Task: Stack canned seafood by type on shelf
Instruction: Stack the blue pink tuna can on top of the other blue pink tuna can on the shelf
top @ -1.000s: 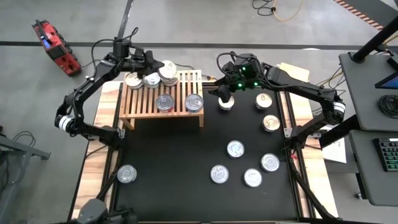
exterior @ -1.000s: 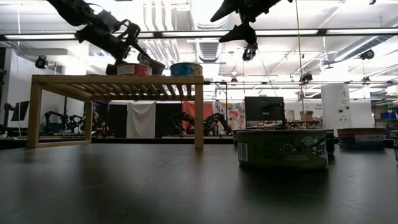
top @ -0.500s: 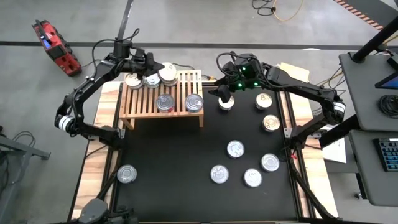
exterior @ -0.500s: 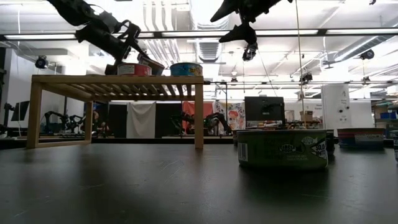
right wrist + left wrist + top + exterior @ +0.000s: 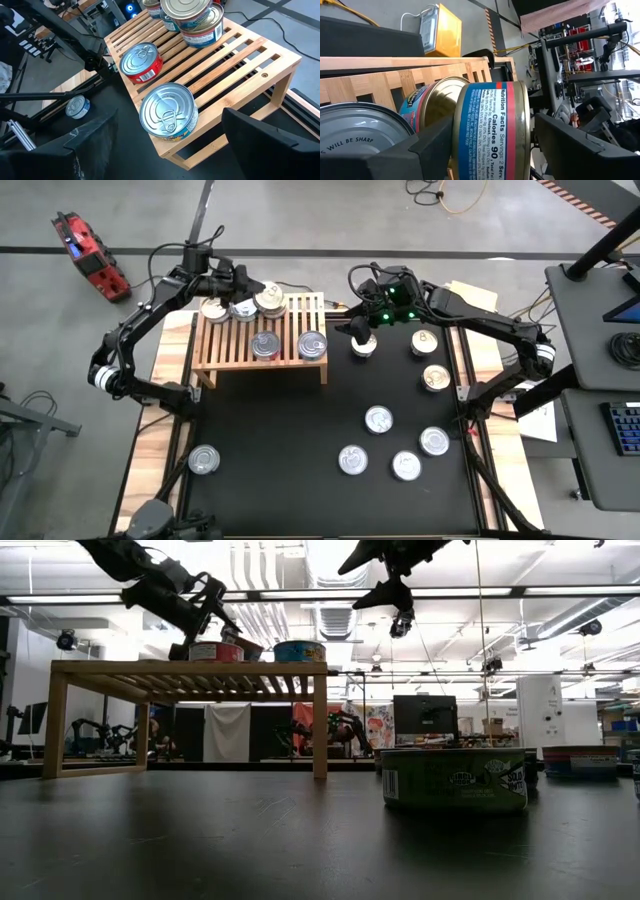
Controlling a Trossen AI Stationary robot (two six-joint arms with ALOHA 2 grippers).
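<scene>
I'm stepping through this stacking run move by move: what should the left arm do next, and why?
Probably finish lowering the can in the left gripper, then let go. That can is still being lowered onto another can at the shelf back edge, and the jaws still grip it.

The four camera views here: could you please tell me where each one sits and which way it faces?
High view: overhead, straight down on the shelf and both arms.
Low view: table height, level across the shelf; arms enter from above.
Left wrist view: on the left arm, facing a blue-labelled can between its fingers.
Right wrist view: on the right arm, looking down at the shelf; own fingers below.
All four share the shelf.
</scene>
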